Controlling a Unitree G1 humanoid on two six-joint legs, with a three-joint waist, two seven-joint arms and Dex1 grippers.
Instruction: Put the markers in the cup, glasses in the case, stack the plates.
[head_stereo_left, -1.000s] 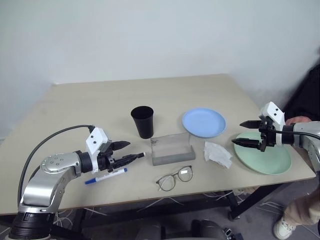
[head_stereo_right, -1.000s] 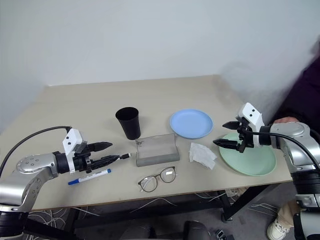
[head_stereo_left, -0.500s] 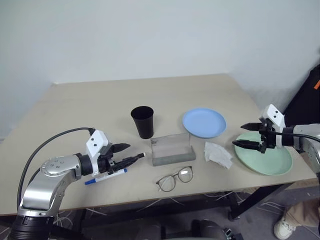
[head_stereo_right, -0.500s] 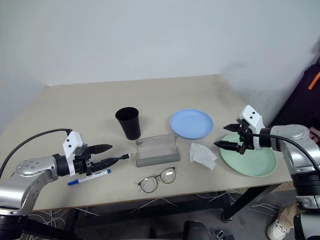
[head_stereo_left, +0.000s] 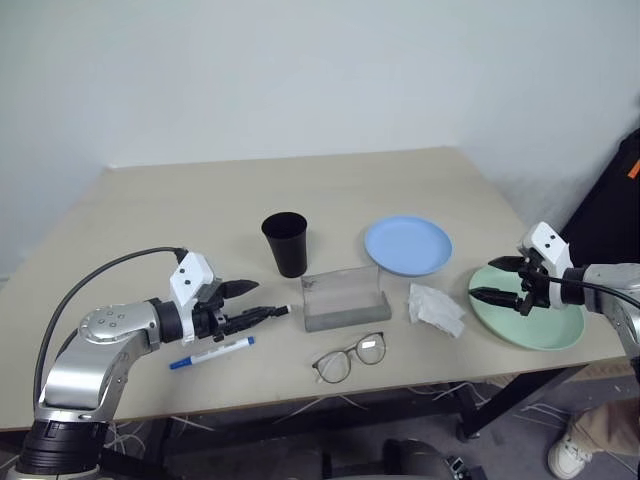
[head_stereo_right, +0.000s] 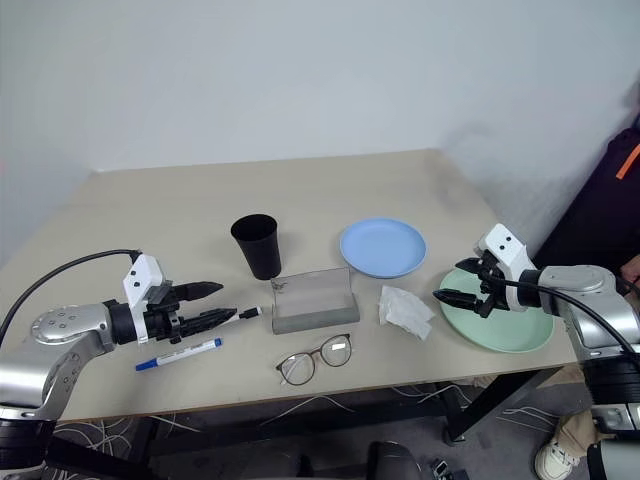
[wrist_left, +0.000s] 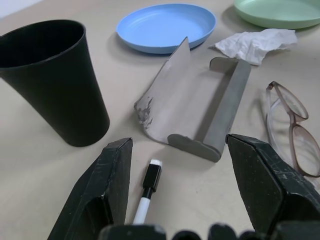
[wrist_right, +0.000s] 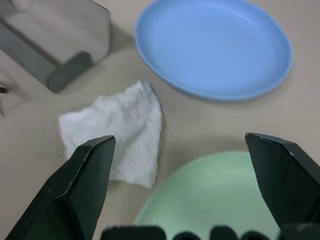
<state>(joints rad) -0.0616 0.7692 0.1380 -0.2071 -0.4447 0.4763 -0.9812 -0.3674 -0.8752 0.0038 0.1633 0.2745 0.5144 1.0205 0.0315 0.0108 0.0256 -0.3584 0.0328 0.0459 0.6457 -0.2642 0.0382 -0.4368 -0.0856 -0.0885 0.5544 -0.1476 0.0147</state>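
Lower than a second ago, the right gripper (head_stereo_left: 500, 282) hangs spread over the green plate's (head_stereo_left: 545, 330) left rim. Left gripper (head_stereo_left: 262, 301) – fingers apart, black-ended marker (wrist_left: 148, 190) between them – points at the case (head_stereo_left: 345, 300); cup (head_stereo_left: 286, 243) beyond, blue-capped marker (head_stereo_left: 211, 353) below, glasses (head_stereo_left: 349, 357) to its right – blue plate (head_stereo_left: 407, 244) beyond.

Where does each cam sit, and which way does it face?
Head stereo pair: forward-down over the table; both arms show.
Left wrist: along the open left gripper at the black-ended marker, cup, case.
Right wrist: along the open right gripper at the tissue, green plate.
Both wrists share the blue plate.
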